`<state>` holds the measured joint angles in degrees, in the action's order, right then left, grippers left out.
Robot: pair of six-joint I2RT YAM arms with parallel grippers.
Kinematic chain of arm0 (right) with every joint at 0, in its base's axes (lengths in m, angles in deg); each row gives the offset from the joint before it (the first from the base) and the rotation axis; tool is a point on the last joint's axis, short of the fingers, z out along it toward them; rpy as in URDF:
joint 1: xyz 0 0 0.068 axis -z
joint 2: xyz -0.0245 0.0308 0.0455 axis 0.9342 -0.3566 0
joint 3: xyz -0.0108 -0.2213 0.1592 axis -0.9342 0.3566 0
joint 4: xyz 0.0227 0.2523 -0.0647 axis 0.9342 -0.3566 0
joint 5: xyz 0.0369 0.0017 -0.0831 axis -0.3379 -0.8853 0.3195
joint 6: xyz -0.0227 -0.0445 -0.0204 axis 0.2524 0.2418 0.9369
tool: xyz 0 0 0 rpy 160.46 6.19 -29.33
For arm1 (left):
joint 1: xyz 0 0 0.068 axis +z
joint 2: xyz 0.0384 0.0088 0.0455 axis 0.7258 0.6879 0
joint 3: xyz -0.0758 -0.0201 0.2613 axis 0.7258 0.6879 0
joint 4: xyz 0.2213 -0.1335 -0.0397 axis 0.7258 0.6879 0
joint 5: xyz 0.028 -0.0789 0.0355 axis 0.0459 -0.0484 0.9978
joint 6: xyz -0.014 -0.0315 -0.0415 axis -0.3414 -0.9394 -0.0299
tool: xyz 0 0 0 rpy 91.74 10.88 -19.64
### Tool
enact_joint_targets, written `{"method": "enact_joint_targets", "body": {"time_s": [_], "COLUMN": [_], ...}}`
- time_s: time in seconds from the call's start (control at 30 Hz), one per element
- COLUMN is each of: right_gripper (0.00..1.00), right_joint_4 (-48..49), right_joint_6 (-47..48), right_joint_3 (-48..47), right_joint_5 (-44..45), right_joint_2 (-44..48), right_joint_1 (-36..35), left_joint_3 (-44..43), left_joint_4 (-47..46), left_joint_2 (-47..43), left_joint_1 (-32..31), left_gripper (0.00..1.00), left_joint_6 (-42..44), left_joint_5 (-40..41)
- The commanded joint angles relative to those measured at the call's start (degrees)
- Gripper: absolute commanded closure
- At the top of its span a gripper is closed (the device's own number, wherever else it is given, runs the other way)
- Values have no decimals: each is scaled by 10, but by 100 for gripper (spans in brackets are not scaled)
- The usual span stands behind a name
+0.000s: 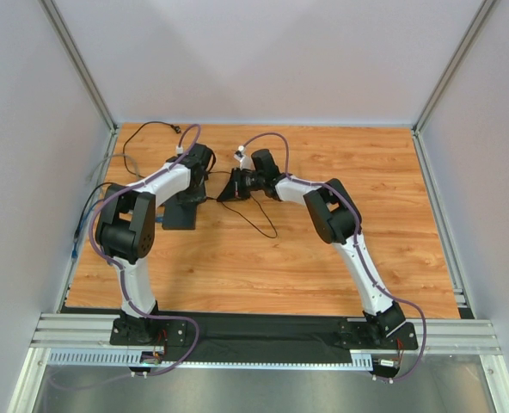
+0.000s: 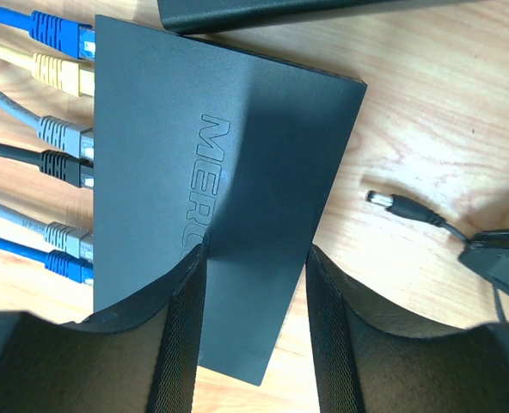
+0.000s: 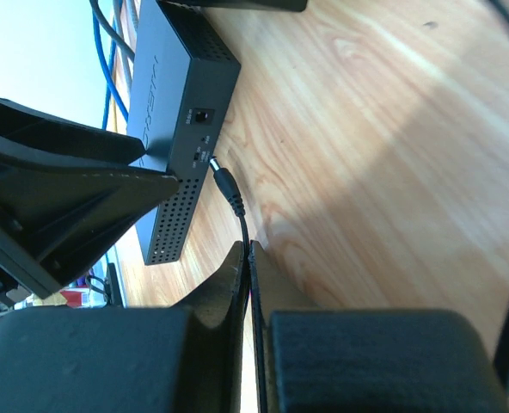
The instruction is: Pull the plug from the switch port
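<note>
The switch is a flat matte black box (image 2: 237, 146) lying on the wooden table, also visible under my left arm (image 1: 179, 215). Its port (image 3: 203, 114) is a small socket on the narrow side face. The plug (image 2: 394, 205) is a black barrel plug. It is out of the box, its metal tip a short gap from that face (image 3: 224, 185). My right gripper (image 3: 250, 248) is shut on the plug's thin black cable just behind the plug (image 1: 235, 188). My left gripper (image 2: 254, 254) stands open over the box's near corner, one finger (image 2: 181, 318) lying on the box's top.
Blue (image 2: 61, 34), yellow, grey and black network cables plug into the box's opposite long edge. Another black block (image 2: 263, 13) lies just beyond the box. The plug's cable (image 1: 259, 224) loops over the table's middle. Metal frame posts and grey walls enclose the table.
</note>
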<state>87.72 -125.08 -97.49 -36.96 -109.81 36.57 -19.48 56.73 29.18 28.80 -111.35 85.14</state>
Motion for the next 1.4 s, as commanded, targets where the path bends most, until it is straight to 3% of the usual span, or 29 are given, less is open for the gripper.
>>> {"method": "enact_joint_targets", "body": {"time_s": [0.0,0.13,0.3,0.53,0.7,1.0,1.27,1.37], "right_gripper": [100,100,100,98,94,92,86,77], "right_joint_4": [25,40,-30,-122,-183,-139,-199,-206], "right_joint_6": [9,17,96,173,209,209,208,211], "right_joint_3": [17,49,37,-9,-51,-73,-174,-178], "right_joint_5": [-2,15,64,167,197,249,259,270], "right_joint_2": [47,79,99,110,94,76,14,12], "right_joint_1": [5,16,22,25,25,25,22,21], "left_joint_3": [13,20,82,160,219,307,357,355], "left_joint_4": [-50,-57,-95,-118,-115,-72,-50,-36], "left_joint_2": [33,26,-29,-206,-332,-550,-637,-650], "left_joint_1": [12,11,3,-8,-24,-39,-40,-40], "left_gripper": [61,60,57,46,44,43,43,43], "left_joint_6": [-23,-8,-16,-48,-55,-74,-83,-75], "left_joint_5": [-21,-30,-61,-100,-152,-232,-276,-269]}}
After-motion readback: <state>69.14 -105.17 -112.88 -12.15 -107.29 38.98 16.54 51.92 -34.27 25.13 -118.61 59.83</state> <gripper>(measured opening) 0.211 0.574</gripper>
